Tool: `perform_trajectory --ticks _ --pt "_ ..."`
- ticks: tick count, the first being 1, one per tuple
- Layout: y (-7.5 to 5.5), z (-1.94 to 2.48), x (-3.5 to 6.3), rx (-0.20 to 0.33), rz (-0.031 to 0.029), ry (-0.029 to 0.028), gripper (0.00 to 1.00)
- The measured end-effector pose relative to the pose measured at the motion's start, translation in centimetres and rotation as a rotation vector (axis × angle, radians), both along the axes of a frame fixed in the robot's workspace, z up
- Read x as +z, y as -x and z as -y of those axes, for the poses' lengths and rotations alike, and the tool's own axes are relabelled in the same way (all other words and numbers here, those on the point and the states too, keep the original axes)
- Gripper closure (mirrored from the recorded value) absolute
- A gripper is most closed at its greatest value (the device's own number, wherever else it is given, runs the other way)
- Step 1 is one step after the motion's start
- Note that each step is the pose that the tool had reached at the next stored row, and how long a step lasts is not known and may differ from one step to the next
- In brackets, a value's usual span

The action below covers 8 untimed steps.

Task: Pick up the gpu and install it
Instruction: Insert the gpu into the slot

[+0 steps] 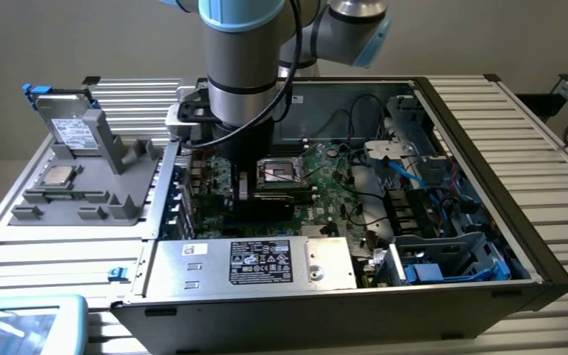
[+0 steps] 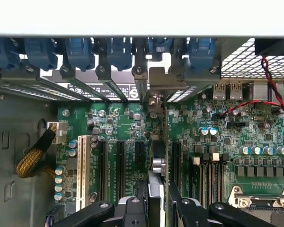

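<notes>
The gpu (image 2: 166, 156) stands on edge between my gripper's fingers (image 2: 132, 210). I see its thin green board edge-on, with its black cooler (image 2: 155, 146) beside it. Its silver end bracket (image 2: 162, 79) sits against the case's rear slot openings. My gripper (image 2: 159, 201) is shut on the card, low inside the open case over the green motherboard (image 2: 255, 127). The card lines up with the row of expansion slots (image 2: 119, 163); whether it is seated in one I cannot tell. In the exterior view, my gripper (image 1: 252, 194) is down beside the CPU socket (image 1: 276, 171).
Blue slot latches (image 2: 80, 52) line the rear wall. A silver labelled power supply (image 1: 254, 262) fills the case front, and cables and drive cages (image 1: 442, 251) the exterior view's right. A grey parts holder (image 1: 86, 177) with a drive (image 1: 72, 129) stands outside on the exterior view's left.
</notes>
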<state>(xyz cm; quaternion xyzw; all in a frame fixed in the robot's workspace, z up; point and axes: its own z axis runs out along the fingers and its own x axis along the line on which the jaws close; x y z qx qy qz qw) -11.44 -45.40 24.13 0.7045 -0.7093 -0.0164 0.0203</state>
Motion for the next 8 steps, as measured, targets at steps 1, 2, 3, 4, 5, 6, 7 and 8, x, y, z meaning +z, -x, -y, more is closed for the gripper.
perform_trajectory --ticks 1,2,3,4,5,6,7,8 --pt "0.0 0.0 0.0 0.0 0.0001 0.0 0.73" --pt "0.0 -0.02 0.19 0.0 0.0002 -0.0006 0.73" --pt "0.01 -0.03 0.38 0.0 0.0009 -0.002 0.73" --pt "0.03 -0.03 0.49 0.0 0.0008 -0.0024 0.73" --pt "0.04 -0.02 0.57 0.0 -0.0002 -0.0023 0.73" --pt "0.04 -0.02 0.6 0.0 -0.0008 -0.0017 0.73" --pt "0.06 0.0 0.66 0.0 -0.0023 -0.0004 0.73" --pt "0.06 0.0 0.67 0.0 -0.0021 -0.0001 0.73"
